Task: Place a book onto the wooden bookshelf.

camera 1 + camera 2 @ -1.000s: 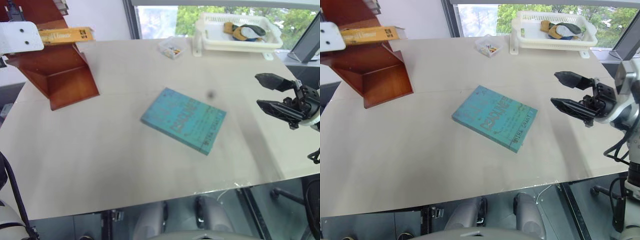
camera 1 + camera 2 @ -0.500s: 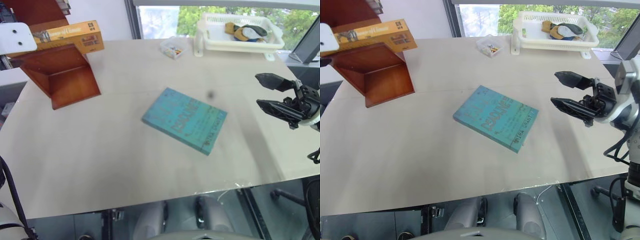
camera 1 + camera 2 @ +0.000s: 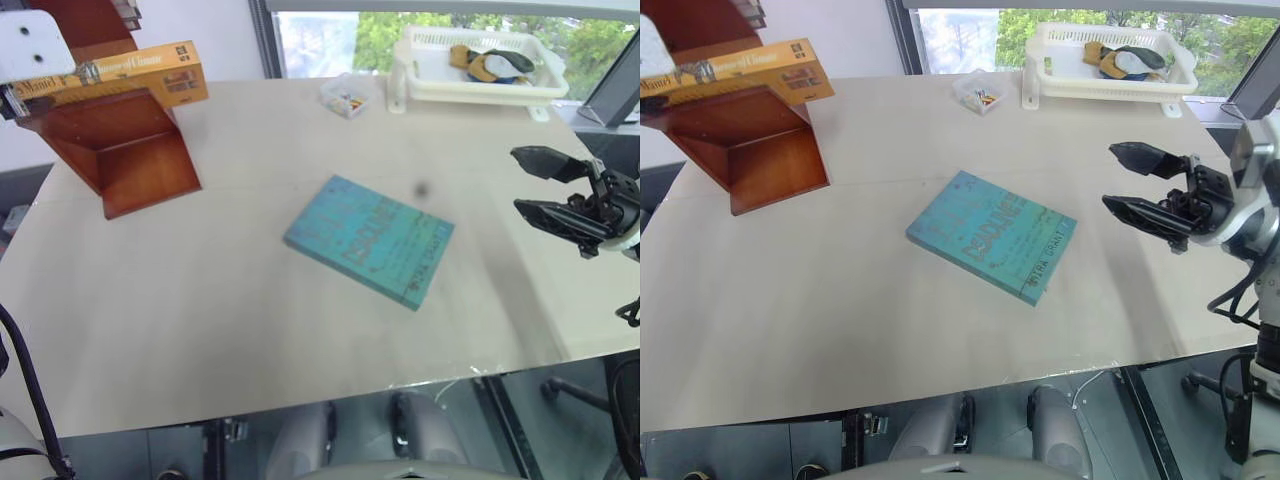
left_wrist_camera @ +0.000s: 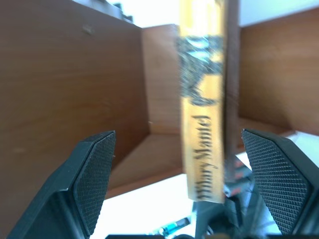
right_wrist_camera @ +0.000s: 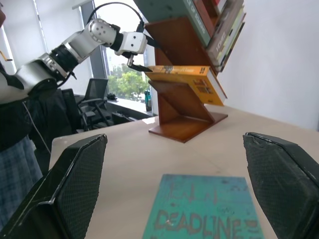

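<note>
The yellow-orange book [image 3: 130,72] lies on a slanted board of the reddish-brown wooden bookshelf [image 3: 135,155] at the table's far left corner. One end of the book overhangs toward the table. My left gripper [image 4: 177,135] is at the book's other end and stands open. The yellow spine [image 4: 202,124] sits between the wide-apart fingers with a gap on each side. In the right wrist view the left gripper [image 5: 145,56] hovers at that end of the book [image 5: 187,79]. My right gripper [image 3: 535,185] hangs open over the table's right edge with nothing in it.
A teal book [image 3: 368,240] lies flat mid-table. At the far right stands a white basket [image 3: 480,88] with items in it, and a small clear box [image 3: 345,97] sits beside it. More books fill the shelf's upper compartments [image 5: 219,25]. A person [image 5: 15,129] stands off to my left.
The left gripper opened and let go of the yellow-orange book, which settled flat on the slanted board. The gripper then rose slightly off its end. The right arm stayed still.
</note>
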Motion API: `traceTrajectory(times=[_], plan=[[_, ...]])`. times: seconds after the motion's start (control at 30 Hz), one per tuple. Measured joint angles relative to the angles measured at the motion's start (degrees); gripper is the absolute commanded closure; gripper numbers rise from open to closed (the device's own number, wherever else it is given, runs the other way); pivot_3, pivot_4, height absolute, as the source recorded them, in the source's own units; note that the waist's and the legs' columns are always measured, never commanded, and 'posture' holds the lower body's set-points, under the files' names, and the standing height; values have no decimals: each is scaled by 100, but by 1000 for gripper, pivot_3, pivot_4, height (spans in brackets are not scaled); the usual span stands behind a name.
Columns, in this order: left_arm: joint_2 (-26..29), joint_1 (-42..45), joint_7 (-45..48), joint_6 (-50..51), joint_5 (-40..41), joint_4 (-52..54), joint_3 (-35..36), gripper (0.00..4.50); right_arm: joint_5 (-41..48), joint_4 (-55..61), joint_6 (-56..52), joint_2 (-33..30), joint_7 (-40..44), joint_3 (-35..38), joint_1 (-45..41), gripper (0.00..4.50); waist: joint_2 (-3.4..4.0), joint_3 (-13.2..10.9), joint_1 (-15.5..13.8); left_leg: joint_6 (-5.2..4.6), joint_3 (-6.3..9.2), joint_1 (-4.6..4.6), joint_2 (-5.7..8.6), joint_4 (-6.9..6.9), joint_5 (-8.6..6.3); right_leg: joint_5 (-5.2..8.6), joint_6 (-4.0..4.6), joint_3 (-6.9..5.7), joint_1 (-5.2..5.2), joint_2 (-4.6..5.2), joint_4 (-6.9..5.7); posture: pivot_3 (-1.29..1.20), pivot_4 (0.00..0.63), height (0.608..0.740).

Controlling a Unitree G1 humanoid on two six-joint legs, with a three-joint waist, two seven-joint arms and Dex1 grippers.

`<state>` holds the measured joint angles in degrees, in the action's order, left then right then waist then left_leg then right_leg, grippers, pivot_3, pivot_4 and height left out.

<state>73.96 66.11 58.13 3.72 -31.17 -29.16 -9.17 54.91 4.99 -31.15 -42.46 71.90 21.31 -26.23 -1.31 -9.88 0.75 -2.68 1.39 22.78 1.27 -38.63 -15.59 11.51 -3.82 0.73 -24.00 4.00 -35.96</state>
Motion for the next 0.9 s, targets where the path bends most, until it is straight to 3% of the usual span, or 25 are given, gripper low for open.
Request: traceTrajectory(times=[0.3, 0.43, 0.47, 0.6, 0.9], plan=[[235, -40, 138, 94, 167, 151, 66, 78, 75, -3, -5, -18, 9, 12, 66, 0, 0, 0, 0, 0, -2, 2, 0, -2, 0, 0, 0, 1, 0, 0, 2, 0, 150, 740], [138, 76, 413, 138, 660, 310, 342, 78, 81, -3, -5, -53, 13, 32, 74, 0, 0, 0, -20, 0, 2, 2, -1, -7, 0, 0, 0, -2, 5, 2, 2, 0, 150, 740], [-229, 76, 645, 391, 1193, 725, 609, 78, 82, -5, -5, -60, 17, 59, 95, 0, -1, 0, -62, 0, 11, 2, -2, -23, 0, 0, 0, -11, 16, 3, 0, 0, 150, 740], [-672, -167, 969, 985, 2016, 1637, 838, 78, 79, -2, -4, -70, 31, 61, 116, 0, 0, 0, -35, -1, 10, 0, -4, -40, -1, -3, -5, -7, 23, 2, -5, 0, 150, 740], [-1598, -2250, 953, 3512, 3906, 4092, 1577, 78, 36, 28, 3, -223, 21, 224, 388, 0, 3, 0, 5, -2, 8, -6, -14, -47, -1, -3, -4, 0, 23, -4, -16, 0, 150, 740]])
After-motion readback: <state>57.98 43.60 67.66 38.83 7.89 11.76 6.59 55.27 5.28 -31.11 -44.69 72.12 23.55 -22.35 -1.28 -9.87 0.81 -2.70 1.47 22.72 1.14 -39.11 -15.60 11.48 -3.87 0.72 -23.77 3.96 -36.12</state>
